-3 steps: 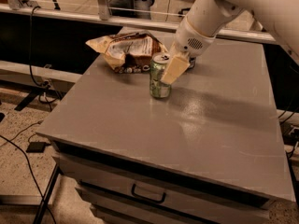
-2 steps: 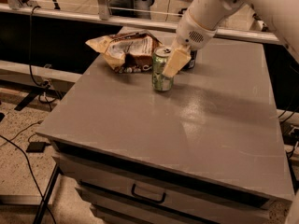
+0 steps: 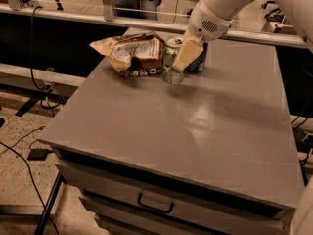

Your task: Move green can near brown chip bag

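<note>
The green can [image 3: 169, 62], light green with a silver top, is held upright at the far part of the grey table [image 3: 176, 126], its base at or just above the surface. My gripper [image 3: 182, 57] is shut on the green can, one pale finger [image 3: 188, 54] across its right side. The brown chip bag [image 3: 133, 54], wrinkly with tan edges and a white label panel, lies just left of the can, almost touching it.
A dark blue can [image 3: 197, 61] stands right behind the gripper, mostly hidden by it. A railing [image 3: 146, 11] runs behind the table's far edge. A drawer handle [image 3: 155, 203] shows below the front edge. Cables [image 3: 29, 141] lie on the floor at left.
My gripper has carried the green can toward the table's far edge and slightly left, closer to the brown chip bag and the dark blue can. The bag has not moved.
</note>
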Available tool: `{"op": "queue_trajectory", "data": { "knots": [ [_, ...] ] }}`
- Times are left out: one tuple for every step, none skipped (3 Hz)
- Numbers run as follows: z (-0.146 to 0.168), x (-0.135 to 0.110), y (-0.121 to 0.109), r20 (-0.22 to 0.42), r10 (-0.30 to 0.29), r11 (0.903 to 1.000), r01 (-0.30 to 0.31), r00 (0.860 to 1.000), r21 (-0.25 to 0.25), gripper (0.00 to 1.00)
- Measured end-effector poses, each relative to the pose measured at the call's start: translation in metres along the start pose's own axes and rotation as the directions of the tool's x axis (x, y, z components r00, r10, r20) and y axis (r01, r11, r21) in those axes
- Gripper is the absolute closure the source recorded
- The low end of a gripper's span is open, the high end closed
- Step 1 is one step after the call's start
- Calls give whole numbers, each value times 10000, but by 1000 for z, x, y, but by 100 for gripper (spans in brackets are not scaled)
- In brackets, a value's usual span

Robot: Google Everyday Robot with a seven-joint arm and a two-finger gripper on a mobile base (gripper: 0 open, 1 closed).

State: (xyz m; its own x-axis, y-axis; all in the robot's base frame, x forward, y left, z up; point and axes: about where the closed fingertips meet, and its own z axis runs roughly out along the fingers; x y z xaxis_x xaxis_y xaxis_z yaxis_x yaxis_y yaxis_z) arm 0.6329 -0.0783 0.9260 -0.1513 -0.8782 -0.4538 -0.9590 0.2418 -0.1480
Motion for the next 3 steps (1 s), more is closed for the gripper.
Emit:
{"op": "queue_trajectory", "data": {
  "knots": [
    [12, 0, 0, 154, 201, 9997, -200, 9997, -102, 75],
    [22, 1, 3, 108, 241, 9995, -239, 9997, -212, 53],
    [27, 6, 3, 158, 399, 9991, -397, 9991, -157, 29]
  ]
}}
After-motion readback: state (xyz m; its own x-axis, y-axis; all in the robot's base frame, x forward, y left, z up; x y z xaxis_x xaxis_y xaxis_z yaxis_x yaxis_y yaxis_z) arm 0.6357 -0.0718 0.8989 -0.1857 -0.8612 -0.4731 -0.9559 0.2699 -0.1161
